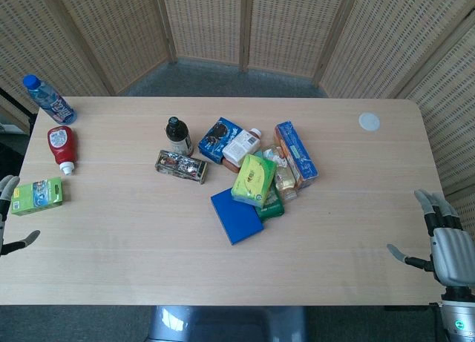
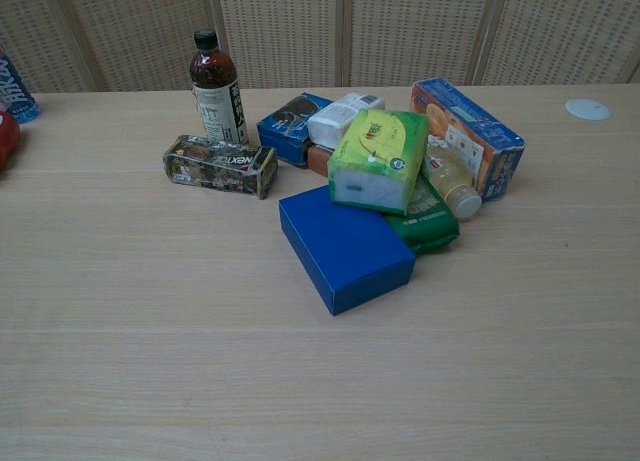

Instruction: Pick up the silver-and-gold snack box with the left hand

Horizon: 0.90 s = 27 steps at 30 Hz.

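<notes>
Silver-and-gold snack box (image 1: 181, 166) lies mid-table toward the far edge, just beside a dark bottle (image 1: 178, 135); the open, empty left hand (image 1: 9, 216) could topple that bottle while reaching

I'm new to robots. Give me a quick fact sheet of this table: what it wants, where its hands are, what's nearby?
target: silver-and-gold snack box, lying flat, untouched
target's neighbour: dark bottle, upright just behind it
left hand: at the table's left edge, holding nothing
right hand: at the right edge, fingers apart, holding nothing
clutter: blue box and green pack in a pile to the target's right
</notes>
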Each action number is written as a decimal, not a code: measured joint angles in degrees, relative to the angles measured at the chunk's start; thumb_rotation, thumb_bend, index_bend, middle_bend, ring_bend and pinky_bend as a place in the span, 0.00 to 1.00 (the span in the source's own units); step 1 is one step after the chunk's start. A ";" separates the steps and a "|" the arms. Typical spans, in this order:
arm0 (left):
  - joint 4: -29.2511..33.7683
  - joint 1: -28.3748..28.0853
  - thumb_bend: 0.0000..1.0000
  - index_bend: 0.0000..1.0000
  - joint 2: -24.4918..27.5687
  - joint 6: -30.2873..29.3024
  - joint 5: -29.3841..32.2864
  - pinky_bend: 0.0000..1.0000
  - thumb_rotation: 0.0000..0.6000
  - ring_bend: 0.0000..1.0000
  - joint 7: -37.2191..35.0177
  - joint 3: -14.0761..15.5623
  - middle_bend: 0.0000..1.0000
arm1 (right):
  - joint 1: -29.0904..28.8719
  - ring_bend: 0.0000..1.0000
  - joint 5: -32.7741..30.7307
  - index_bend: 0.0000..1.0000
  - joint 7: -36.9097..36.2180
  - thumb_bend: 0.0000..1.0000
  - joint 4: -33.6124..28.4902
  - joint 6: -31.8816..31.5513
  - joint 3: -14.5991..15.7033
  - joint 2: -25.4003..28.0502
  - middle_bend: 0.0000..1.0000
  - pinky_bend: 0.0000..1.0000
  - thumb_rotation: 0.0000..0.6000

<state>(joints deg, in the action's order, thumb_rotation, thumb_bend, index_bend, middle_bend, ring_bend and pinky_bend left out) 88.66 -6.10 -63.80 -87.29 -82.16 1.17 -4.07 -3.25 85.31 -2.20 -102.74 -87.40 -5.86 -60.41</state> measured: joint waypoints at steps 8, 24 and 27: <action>-0.21 0.10 0.00 0.00 -0.07 0.89 0.22 0.00 1.00 0.00 0.38 0.07 0.00 | 0.10 0.00 0.46 0.00 -0.46 0.00 -0.50 -0.37 0.03 0.27 0.00 0.00 0.86; 3.68 -9.87 0.00 0.00 1.94 18.28 6.55 0.00 1.00 0.00 8.74 -3.11 0.00 | -0.26 0.00 -0.78 0.00 -0.81 0.00 -0.11 0.56 -0.30 0.19 0.00 0.00 0.85; 4.63 -14.03 0.00 0.00 1.73 23.31 9.81 0.00 1.00 0.00 14.20 -4.25 0.00 | -0.35 0.00 -0.93 0.00 -0.94 0.00 0.05 0.76 -0.33 0.15 0.00 0.00 0.85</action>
<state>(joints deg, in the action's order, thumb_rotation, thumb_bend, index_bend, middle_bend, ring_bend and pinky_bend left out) 93.29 -20.14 -62.07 -63.98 -72.35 15.38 -8.33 -3.60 84.38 -3.15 -102.69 -86.64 -6.19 -60.26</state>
